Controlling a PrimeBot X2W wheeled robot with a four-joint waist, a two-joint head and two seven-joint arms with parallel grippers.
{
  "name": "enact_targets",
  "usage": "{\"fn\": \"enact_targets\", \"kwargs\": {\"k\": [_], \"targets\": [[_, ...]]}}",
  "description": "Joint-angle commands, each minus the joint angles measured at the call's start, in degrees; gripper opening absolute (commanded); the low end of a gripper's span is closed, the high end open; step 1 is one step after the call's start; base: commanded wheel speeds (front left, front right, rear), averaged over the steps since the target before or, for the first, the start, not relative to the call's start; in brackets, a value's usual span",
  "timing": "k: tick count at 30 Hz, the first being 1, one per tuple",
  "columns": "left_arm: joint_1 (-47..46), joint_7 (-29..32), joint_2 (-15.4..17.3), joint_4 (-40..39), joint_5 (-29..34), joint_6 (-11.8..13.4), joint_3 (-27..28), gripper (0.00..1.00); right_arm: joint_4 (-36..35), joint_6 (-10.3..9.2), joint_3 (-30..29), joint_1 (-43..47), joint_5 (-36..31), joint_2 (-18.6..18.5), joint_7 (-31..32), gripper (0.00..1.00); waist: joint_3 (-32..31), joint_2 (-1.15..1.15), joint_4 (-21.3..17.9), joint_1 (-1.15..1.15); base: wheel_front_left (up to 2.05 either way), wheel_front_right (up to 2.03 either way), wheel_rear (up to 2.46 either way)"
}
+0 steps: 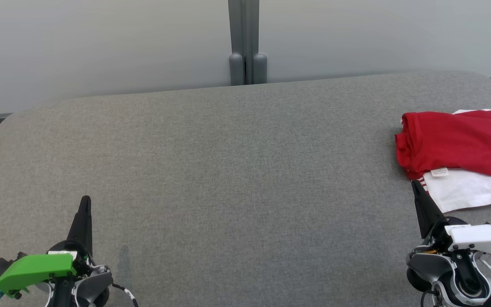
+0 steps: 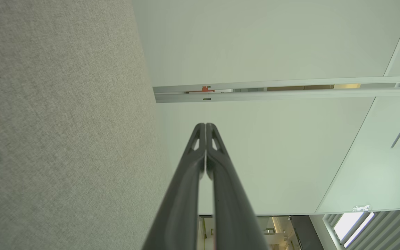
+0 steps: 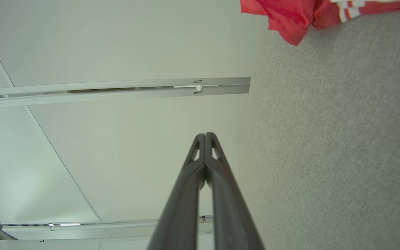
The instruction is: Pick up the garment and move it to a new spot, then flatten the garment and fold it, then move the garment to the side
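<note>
Well, I saw the loosely folded red-and-white cloth garment (image 1: pixel 458 145) at three o'clock on the grey fabric table (image 1: pixel 245 170), the left gripper (image 1: pixel 85 199) at seven and right gripper (image 1: pixel 415 183) at five both pinched shut and empty, so I judged the right must open wide before nipping its near edge.

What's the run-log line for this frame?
garment: red-and-white, loosely folded, far right on table | left gripper: shut, empty | right gripper: shut, empty, beside garment

- Grippers: two, the left gripper (image 1: pixel 85 199) and the right gripper (image 1: pixel 414 183).
- Grey table (image 1: pixel 245 170): one.
- Garments: one, a folded red-and-white garment (image 1: pixel 467 189); the frame's edge cuts the pile.
</note>
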Motion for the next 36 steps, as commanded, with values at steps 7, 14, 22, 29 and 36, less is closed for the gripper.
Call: {"fn": "enact_targets", "kwargs": {"k": [7, 14, 22, 29, 36], "targets": [[-0.7, 0.1, 0.0, 0.1, 0.3, -0.3, 0.3, 0.0, 0.1, 0.02, -0.1, -0.3, 0.4, -0.2, 0.2, 0.0, 0.0, 0.0, 0.0, 0.0, 0.0, 0.0, 0.0], [-0.7, 0.1, 0.0, 0.1, 0.4, -0.3, 0.3, 0.0, 0.1, 0.02, -0.1, -0.3, 0.4, -0.2, 0.2, 0.0, 0.0, 0.0, 0.0, 0.0, 0.0, 0.0, 0.0], [-0.7, 0.1, 0.0, 0.1, 0.4, -0.3, 0.3, 0.0, 0.1, 0.02, -0.1, -0.3, 0.4, -0.2, 0.2, 0.0, 0.0, 0.0, 0.0, 0.0, 0.0, 0.0, 0.0], [-0.7, 0.2, 0.0, 0.1, 0.4, -0.3, 0.3, 0.0, 0.1, 0.02, -0.1, -0.3, 0.4, -0.2, 0.2, 0.0, 0.0, 0.0, 0.0, 0.0, 0.0, 0.0, 0.0], [-0.7, 0.2, 0.0, 0.1, 0.4, -0.3, 0.4, 0.0, 0.1, 0.02, -0.1, -0.3, 0.4, -0.2, 0.2, 0.0, 0.0, 0.0, 0.0, 0.0, 0.0, 0.0, 0.0]]}}
